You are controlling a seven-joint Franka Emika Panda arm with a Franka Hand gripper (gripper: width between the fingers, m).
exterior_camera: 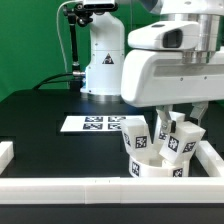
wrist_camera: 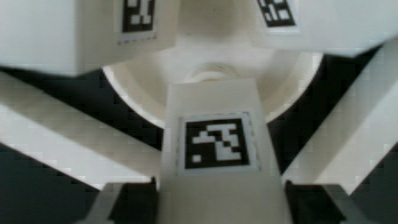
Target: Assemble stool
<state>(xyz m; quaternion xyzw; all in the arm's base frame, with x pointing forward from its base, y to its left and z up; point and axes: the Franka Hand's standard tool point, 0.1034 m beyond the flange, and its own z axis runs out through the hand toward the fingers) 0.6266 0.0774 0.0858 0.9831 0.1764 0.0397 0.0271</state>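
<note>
A tagged white leg rises from the round seat, two more legs behind it.

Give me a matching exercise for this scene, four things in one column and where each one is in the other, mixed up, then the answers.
Things:
1. marker board
2. stool seat
3. stool leg
4. border rail

Places:
A. along the table's near edge
B. flat on the black table, at the exterior view's left of the stool
C. under the gripper, legs standing on it
D. upright on the seat, between the fingers

Pairs: 1-B, 2-C, 3-D, 4-A
</note>
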